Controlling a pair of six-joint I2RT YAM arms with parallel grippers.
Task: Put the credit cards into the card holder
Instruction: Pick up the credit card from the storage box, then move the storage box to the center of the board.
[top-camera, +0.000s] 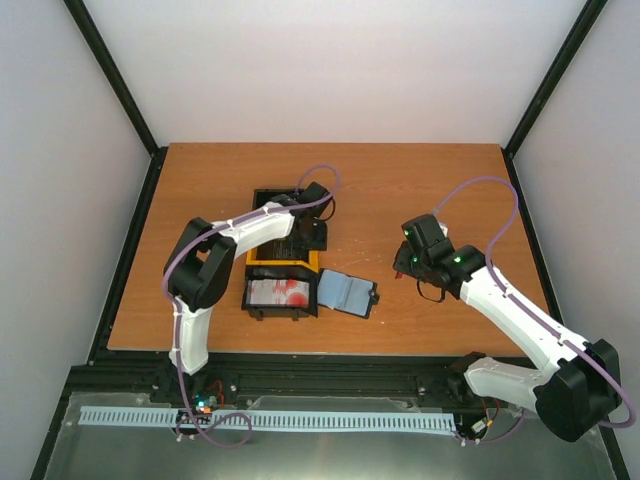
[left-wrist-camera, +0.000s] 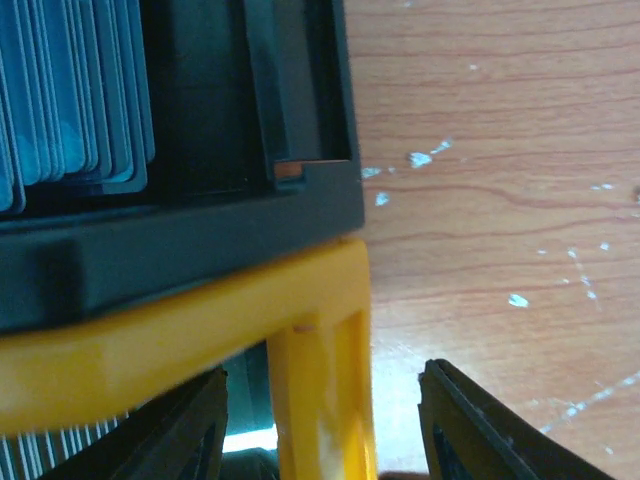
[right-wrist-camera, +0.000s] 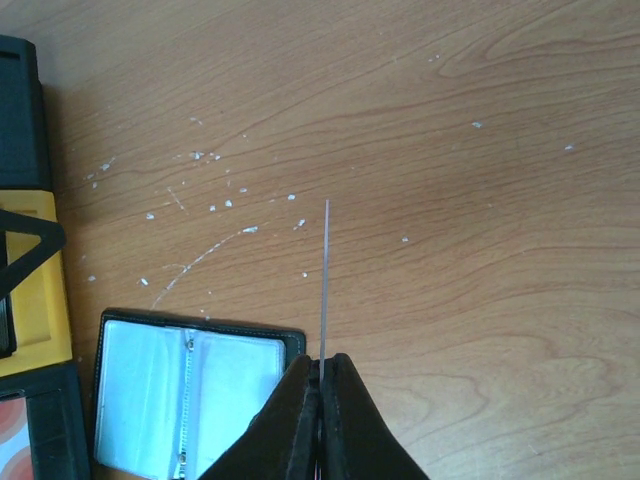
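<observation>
The desk (top-camera: 420, 180) was orange-brown wood grain, flecked with small pale scuffs. The card holder (right-wrist-camera: 190, 400) lay opened flat on it, a black rectangle with rounded corners. Its inside was lined with glossy clear sleeves on either side of a central spine. It sat just right of the near black bin (top-camera: 258, 300), which held white cards with red blotches (top-camera: 277, 291). A yellow bin (left-wrist-camera: 150, 350) of smooth moulded plastic stood just beyond that. Against its far side, a far black bin (left-wrist-camera: 200, 240) carried a row of thin blue cards (left-wrist-camera: 70, 100) standing on edge.

The right end effector (right-wrist-camera: 322, 365) was pinched together on a single credit card (right-wrist-camera: 325, 280). The card showed edge-on as a thin pale line pointing away from the fingers, over the desk by the card holder's far right corner. That arm reached in from the near right with its elbow bent.

The left end effector (left-wrist-camera: 325, 400) had its dark fingers apart, straddling the yellow bin's corner post. The left arm stretched from its base out over the bins, its wrist bent downward.
</observation>
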